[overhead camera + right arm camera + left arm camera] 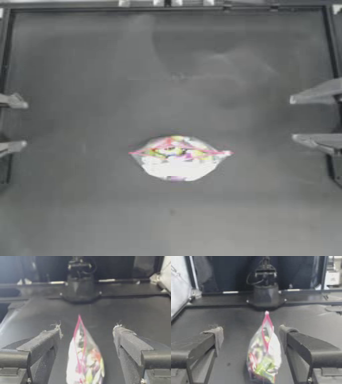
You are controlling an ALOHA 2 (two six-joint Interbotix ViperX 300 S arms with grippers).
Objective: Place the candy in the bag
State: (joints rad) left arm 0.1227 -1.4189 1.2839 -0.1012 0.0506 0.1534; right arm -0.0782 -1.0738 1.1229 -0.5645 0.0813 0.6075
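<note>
- The bag (179,157): clear plastic with a pink-red strip along its mouth; yellow, green and purple bits show through near the strip, with a whitish mass toward 6 o'clock.
- The table (167,65): dark grey, plain, with pale glare patches toward 12 o'clock.
- The left gripper (13,123) and right gripper (314,120): grey jaws, lighter at the tips.

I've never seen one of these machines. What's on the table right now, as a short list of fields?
Bag: clear plastic zip bag with a pink-red strip at its mouth, lying near the table's middle
Contents: colourful and white sweets showing through the plastic
Loose candy: none visible outside the bag
Left gripper: at the left edge, open, away from the bag
Right gripper: at the right edge, open, away from the bag
Table: dark surface
</note>
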